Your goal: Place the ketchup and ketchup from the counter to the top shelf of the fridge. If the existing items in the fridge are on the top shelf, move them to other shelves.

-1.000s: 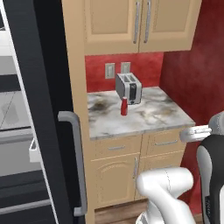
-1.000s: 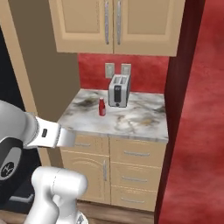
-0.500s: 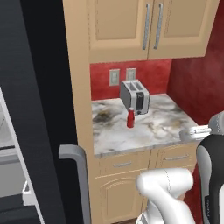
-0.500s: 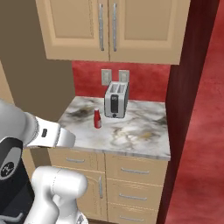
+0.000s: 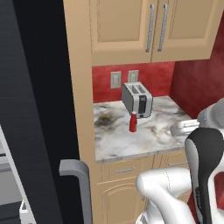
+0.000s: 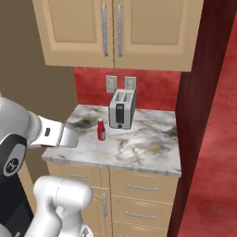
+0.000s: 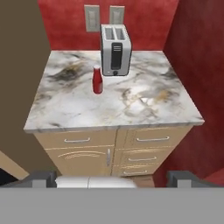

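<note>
Just in front of the toaster (image 7: 115,50), a ketchup bottle (image 7: 97,80) stands upright on the counter (image 7: 144,104), well apart from me. My fingers (image 7: 41,178) are spread wide and empty, ready to fit around its slim body.

Toaster (image 7: 115,49) just behind ketchup (image 7: 97,80)

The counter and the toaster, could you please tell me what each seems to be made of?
Counter: looks like polished marbled stone, white-grey with dark and brownish veining.
Toaster: apparently brushed metal, a silver-grey shell with a black front panel, possibly plastic.
Being rendered, both are judged by look alone.
</note>
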### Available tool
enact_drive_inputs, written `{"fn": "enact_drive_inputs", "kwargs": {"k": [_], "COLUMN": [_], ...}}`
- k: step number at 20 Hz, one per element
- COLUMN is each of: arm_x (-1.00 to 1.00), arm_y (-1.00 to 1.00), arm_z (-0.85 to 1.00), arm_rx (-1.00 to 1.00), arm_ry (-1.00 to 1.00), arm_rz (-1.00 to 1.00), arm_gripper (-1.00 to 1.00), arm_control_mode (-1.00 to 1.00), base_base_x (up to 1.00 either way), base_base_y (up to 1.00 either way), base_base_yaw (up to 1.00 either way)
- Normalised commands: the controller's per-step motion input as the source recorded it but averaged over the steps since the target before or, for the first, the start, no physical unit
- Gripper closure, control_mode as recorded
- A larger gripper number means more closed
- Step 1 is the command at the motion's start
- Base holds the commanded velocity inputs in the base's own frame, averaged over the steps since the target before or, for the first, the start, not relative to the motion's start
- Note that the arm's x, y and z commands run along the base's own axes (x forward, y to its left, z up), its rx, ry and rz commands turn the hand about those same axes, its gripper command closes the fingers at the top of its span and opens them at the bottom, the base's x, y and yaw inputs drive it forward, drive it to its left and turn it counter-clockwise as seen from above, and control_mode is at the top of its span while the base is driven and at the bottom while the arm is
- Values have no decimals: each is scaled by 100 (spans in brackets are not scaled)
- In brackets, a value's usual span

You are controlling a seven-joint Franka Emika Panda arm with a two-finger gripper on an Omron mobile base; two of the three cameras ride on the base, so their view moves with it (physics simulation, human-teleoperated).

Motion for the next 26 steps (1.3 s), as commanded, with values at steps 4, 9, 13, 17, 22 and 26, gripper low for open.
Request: {"fn": "enact_drive_inputs", "kwargs": {"k": [4,9,13,17,22,26], "arm_x": [35,42,51,69,78,72], "arm_y": [17,14,11,8,0,0], "arm_z": [0,-3,-7,-14,-22,-26], "arm_rx": [0,0,0,0,0,0], "arm_ry": [0,0,0,0,1,1], "arm_rz": [0,1,0,0,1,1], "arm_gripper": [-100,-100,-100,-100,-100,-100], "arm_control_mode": [-100,-100,-100,-100,-100,-100], "base_base_x": [0,0,0,0,0,0], "base_base_y": [0,0,0,0,0,0], "base_base_yaw": [0,0,0,0,0,0]}}
